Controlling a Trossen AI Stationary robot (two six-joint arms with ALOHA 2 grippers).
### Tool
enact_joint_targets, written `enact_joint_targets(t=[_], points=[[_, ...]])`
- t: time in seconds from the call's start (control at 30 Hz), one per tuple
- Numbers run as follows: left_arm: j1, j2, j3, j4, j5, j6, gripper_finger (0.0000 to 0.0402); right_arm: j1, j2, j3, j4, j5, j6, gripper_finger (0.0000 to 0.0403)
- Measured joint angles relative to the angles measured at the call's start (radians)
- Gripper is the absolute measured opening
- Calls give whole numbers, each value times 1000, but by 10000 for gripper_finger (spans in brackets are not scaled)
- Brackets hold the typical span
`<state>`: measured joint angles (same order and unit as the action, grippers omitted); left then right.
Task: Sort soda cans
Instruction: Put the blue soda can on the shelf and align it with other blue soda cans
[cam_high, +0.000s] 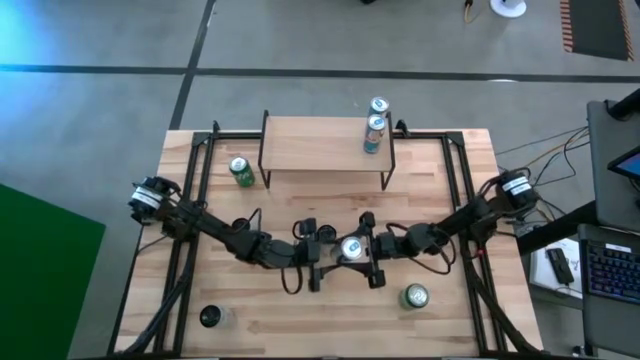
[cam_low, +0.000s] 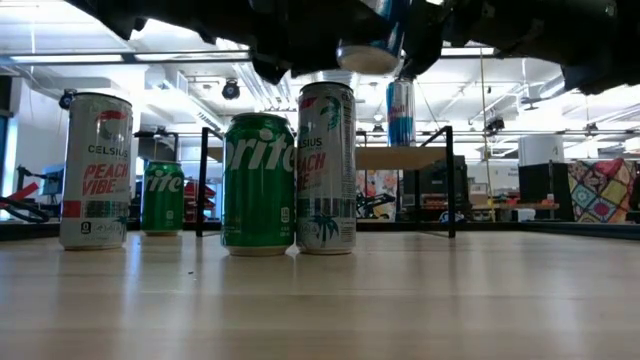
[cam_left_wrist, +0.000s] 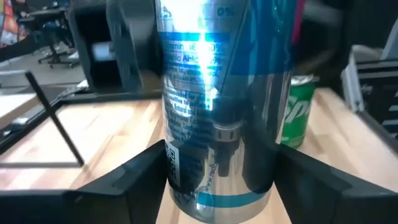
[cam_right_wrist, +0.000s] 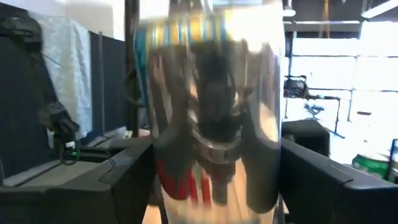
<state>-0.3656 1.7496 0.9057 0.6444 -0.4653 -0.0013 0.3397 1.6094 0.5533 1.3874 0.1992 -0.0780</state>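
Observation:
A pale blue and silver soda can (cam_high: 352, 248) hangs upright over the middle of the table, its bottom (cam_low: 368, 55) well clear of the wood. My left gripper (cam_high: 338, 252) comes at it from the table's left and is shut on it. My right gripper (cam_high: 368, 250) comes from the right; its open fingers (cam_right_wrist: 134, 165) stand close on either side of the same can (cam_right_wrist: 214, 106), and I see no hold there. Two more blue-silver cans (cam_high: 375, 120) stand on the raised wooden shelf (cam_high: 320, 145). My left gripper pinches the can's round side wall (cam_left_wrist: 171, 155) between its two fingers (cam_left_wrist: 140, 171), one on each side. The fingers lie about level and come from the table's left, across the upright can. The can is lifted clear of the table and stands straight in the hold.
A green can (cam_high: 241, 170) stands left of the shelf, another green can (cam_high: 416, 296) near the front right, and a dark-topped can (cam_high: 209, 317) at the front left. The low view shows a Sprite can (cam_low: 258, 185) beside a Celsius can (cam_low: 326, 168). Black frame rails (cam_high: 200, 190) run along both sides.

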Motion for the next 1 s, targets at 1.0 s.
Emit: enact_joint_targets(t=[1.0], points=[[26,2,3,-15,-50,-22,238,0,-329,1,-555,90,117,261]])
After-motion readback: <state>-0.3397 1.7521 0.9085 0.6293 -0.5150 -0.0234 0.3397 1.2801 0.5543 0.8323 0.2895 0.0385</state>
